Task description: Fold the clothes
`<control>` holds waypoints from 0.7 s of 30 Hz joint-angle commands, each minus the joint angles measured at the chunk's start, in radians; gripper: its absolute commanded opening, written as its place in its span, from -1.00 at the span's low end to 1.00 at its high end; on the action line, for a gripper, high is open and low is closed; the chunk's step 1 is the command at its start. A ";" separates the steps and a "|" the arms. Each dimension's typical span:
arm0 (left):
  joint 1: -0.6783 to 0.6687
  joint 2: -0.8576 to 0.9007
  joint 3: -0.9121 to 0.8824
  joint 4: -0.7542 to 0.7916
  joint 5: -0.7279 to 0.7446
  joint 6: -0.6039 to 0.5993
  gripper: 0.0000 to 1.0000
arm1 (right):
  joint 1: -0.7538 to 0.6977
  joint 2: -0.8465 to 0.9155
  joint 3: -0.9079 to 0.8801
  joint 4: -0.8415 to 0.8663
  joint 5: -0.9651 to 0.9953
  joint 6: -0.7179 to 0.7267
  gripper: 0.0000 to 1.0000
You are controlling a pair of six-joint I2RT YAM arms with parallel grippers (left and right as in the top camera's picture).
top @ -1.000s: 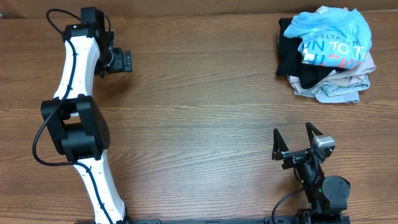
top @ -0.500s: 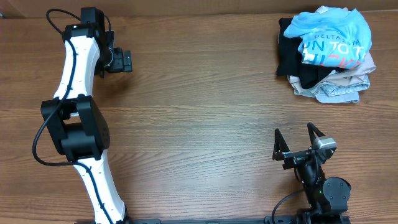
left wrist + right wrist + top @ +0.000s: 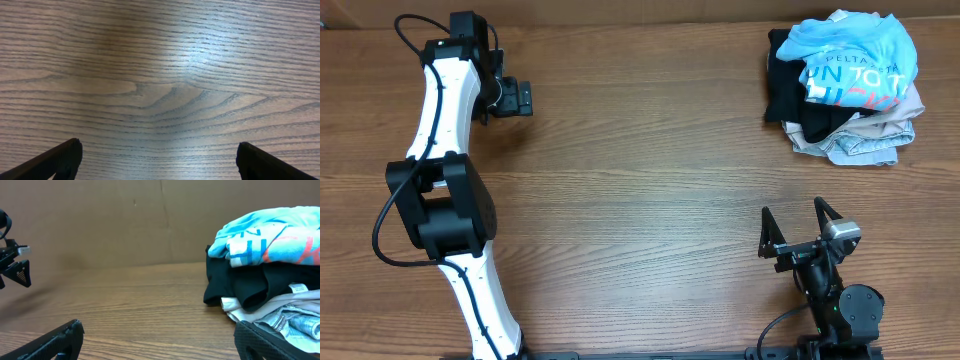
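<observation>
The table [image 3: 640,180] is grained wood with a soft sheen. On it, the sky-blue T-shirt [image 3: 860,42] is soft, matt cloth.

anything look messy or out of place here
Only at the wooden table's far right corner: the light sky-blue printed T-shirt lies crumpled atop a black garment and rumpled beige and pale grey garments, edges sticking out unevenly.

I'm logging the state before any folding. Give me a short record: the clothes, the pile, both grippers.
shirt: light blue T-shirt, crumpled, on top of the pile
beneath it: black garment, pale garments
place: far right of the table
left gripper: open, empty, over bare wood
right gripper: open, empty, apart from the pile
folding: not begun
</observation>
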 commanded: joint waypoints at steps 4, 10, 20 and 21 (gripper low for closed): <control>-0.006 -0.004 0.005 -0.001 0.002 -0.006 1.00 | 0.010 -0.011 -0.011 0.003 0.006 0.003 1.00; 0.001 -0.016 0.005 -0.004 0.002 -0.006 1.00 | 0.010 -0.011 -0.011 0.003 0.006 0.003 1.00; 0.000 -0.252 0.005 -0.045 0.002 -0.006 1.00 | 0.010 -0.011 -0.011 0.003 0.006 0.003 1.00; -0.002 -0.289 0.004 -0.046 0.002 -0.006 1.00 | 0.010 -0.011 -0.011 0.003 0.006 0.003 1.00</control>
